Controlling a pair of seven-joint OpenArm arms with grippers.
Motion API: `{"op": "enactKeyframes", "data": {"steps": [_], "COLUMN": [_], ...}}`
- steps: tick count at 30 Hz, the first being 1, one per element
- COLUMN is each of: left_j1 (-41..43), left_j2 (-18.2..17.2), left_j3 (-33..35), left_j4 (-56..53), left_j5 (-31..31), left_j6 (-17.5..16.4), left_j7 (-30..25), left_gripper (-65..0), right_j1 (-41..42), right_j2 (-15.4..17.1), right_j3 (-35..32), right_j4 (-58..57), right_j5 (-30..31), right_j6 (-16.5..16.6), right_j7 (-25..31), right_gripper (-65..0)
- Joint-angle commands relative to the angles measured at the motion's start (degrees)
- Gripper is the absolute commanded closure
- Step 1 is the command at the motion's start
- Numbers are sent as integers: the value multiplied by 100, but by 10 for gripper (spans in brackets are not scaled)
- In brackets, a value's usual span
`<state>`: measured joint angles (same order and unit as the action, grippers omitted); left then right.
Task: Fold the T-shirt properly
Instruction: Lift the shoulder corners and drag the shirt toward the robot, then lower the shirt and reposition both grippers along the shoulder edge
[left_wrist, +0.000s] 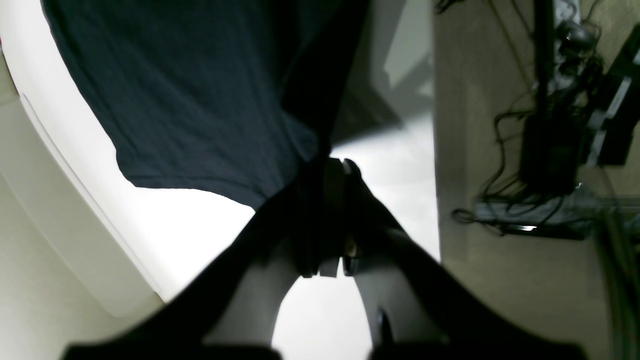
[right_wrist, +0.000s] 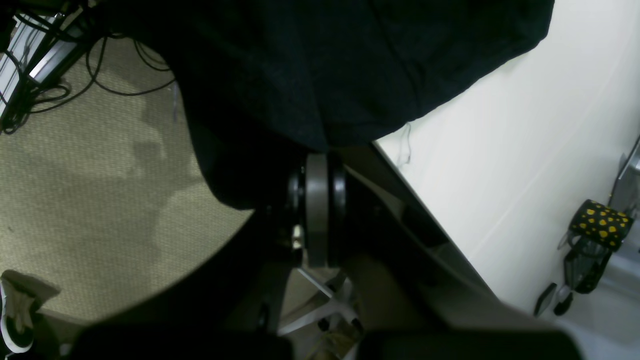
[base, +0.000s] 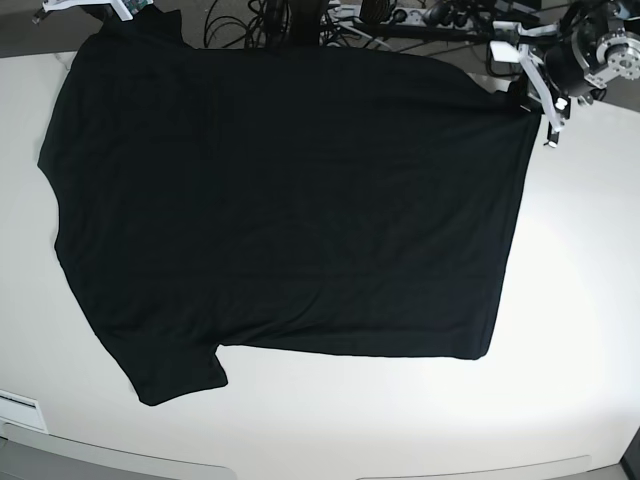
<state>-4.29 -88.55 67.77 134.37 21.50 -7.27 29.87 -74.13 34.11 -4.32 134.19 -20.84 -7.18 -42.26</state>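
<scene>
The T-shirt (base: 290, 200) is spread out with its far side held up off the white table (base: 570, 300), plain black side up, with one sleeve (base: 170, 375) pointing toward the front left. At the far right corner, my left gripper (base: 522, 98) is shut on the shirt's hem corner. In the left wrist view its fingertips (left_wrist: 350, 167) pinch the dark cloth (left_wrist: 200, 100) above the table edge. At the far left corner, my right gripper (base: 130, 12) is shut on the shirt. The right wrist view shows that gripper (right_wrist: 317, 155) clamped on a bunch of black cloth (right_wrist: 325, 65).
Cables and black equipment (base: 300, 20) crowd the area behind the table's far edge. Beige carpet (right_wrist: 90, 200) lies beyond it. A black object with yellow spots (right_wrist: 597, 222) stands off the table's side. A white label (base: 20, 408) sits at the front left.
</scene>
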Motion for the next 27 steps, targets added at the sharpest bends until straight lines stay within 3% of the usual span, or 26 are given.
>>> {"op": "enactKeyframes", "data": {"steps": [1,4,7,11,14,18,27], "left_j1": [-15,-120,-498,-1163,-1491,-1788,-2564], "left_j2": [-45,-45,-45,737,1346,1910,2092], "left_j3": [-48,-55,-83,-83,-83,-83,-83], "left_j4": [63,-79,-673,-1853,-2385,-2693,-2712], "left_j5": [160,555,695,702,697,697,146], "left_j6": [92,114,170,221,306,372,365], "left_j7": [17,-63,-564,-1193,-1134,-857,-931], "left_gripper": [0,0,0,0,0,0,0], "right_j1": [-87,-76,330,1325,2135,2796,3733], "right_j2": [20,22,26,37,52,345,702], "right_j3": [31,31,42,225,382,514,518], "right_j4": [81,81,81,81,81,81,-490], "right_j5": [-74,-378,-516,-46,546,909,1187], "right_j6": [-81,-74,-70,437,883,1088,1091], "right_j7": [24,170,328,824,927,1078,1266], "right_gripper": [0,0,0,0,0,0,0]}}
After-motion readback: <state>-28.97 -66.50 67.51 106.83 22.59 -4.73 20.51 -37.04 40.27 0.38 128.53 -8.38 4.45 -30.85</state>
